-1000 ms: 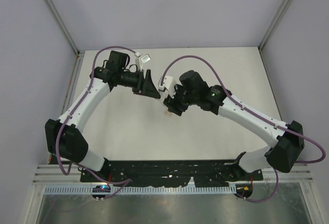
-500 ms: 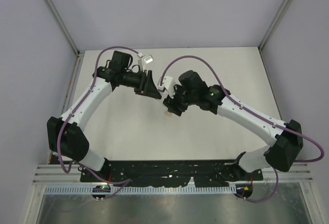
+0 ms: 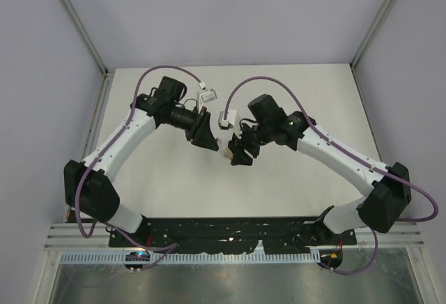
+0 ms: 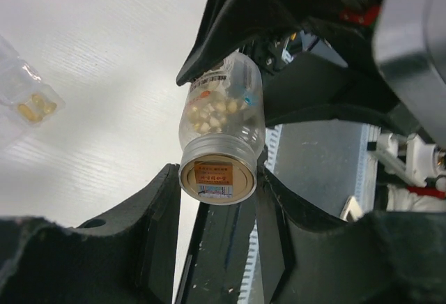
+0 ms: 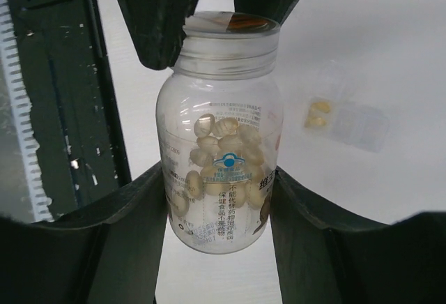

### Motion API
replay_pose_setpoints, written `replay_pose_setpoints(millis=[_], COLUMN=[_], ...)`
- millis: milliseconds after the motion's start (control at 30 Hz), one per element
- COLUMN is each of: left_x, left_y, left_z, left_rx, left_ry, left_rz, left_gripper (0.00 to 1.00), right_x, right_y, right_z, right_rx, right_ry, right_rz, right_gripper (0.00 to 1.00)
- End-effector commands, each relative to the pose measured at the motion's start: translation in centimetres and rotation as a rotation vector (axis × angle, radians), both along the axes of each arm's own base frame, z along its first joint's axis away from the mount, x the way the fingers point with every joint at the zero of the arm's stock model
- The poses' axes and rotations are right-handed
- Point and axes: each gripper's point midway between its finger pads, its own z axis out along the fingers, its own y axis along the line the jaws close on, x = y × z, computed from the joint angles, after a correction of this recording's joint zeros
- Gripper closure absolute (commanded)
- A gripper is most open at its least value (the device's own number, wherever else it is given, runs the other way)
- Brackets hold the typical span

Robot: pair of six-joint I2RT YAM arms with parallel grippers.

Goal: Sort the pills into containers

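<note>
Spanning most of the overhead view, the table [image 3: 320,95] carries nothing that shows clearly from above. The left arm [image 3: 122,140] and right arm [image 3: 334,157] reach in from their corners at the near edge and meet over its middle. The right claw [image 5: 219,185] is clenched on the body of a clear bottle [image 5: 219,95], holding it in the air above the middle of the table. The left claw [image 3: 206,139] brackets the bottle's cap [image 4: 217,178], one finger on each side. Whether those fingers press the cap or only stand just beside it, I cannot tell. A small clear pack [image 5: 345,119] lies flat on the table below, apart from both claws (the overhead view hides it, so its place relative to the edges is unclear). Pale pills [image 5: 223,143] fill about the lower half of the bottle, and a few yellow pills [image 5: 319,112] sit in the pack. The step in hand looks like getting the bottle open. Next, the left claw probably needs a firm, centred grip on the cap and a twist, while the right claw keeps the body from turning. Compared with half a second ago, the left claw has swung toward the near edge along with the right claw, which has itself dropped slightly toward that edge.
</note>
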Motion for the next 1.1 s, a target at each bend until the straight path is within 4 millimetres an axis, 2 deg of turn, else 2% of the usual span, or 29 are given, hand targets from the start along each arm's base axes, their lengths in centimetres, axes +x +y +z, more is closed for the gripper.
replay_pose_setpoints(millis=[0,200,233,367,433,467,500,600,633,733,867,967,1067], left_x=[-2.5,-4.3,-4.5,-3.9,-3.6,-3.4,-3.3,-3.1,-3.0,-2.5,-0.7,1.7,2.5], left_y=[0.1,-0.4,-0.4,-0.4,-0.2,-0.2,-0.1,-0.1,0.0,0.1,0.7,1.6,1.8], left_z=[-0.1,-0.4,-0.3,0.5,0.9,1.0,1.2,1.9,2.0,3.3,5.1,5.5,6.0], left_rx=[-0.021,-0.062,-0.068,-0.071,-0.063,-0.060,-0.056,-0.050,-0.045,-0.062,-0.082,-0.037,-0.037], left_ry=[-0.161,-0.321,-0.352,-0.461,-0.488,-0.495,-0.492,-0.463,-0.442,-0.388,-0.291,-0.173,-0.047], left_rz=[-0.127,-0.183,-0.184,-0.139,-0.107,-0.097,-0.082,-0.046,-0.033,0.020,0.145,0.284,0.332], left_gripper=[1.00,1.00,0.97,0.71,0.52,0.42,0.28,0.05,0.00,0.00,0.00,0.01,0.01], right_x=[-3.2,-4.4,-4.8,-5.1,-5.0,-4.8,-4.5,-3.2,-2.8,-1.1,0.4,1.5,2.4], right_y=[2.0,1.8,1.6,1.6,1.7,1.6,1.6,1.2,1.4,1.0,0.9,0.7,0.8], right_z=[4.6,5.2,5.2,4.5,4.2,4.0,4.0,3.6,3.6,3.4,4.1,4.6,5.4], right_rx=[0.205,0.275,0.281,0.265,0.254,0.245,0.241,0.203,0.207,0.171,0.140,0.100,0.099], right_ry=[0.088,0.257,0.293,0.348,0.351,0.342,0.326,0.259,0.243,0.133,-0.029,-0.179,-0.244], right_rz=[0.225,0.309,0.323,0.338,0.341,0.333,0.325,0.245,0.217,0.125,0.041,-0.045,-0.097], right_gripper=[0.94,0.94,0.94,0.95,0.95,0.94,0.95,0.94,0.95,0.94,0.95,0.94,0.94])
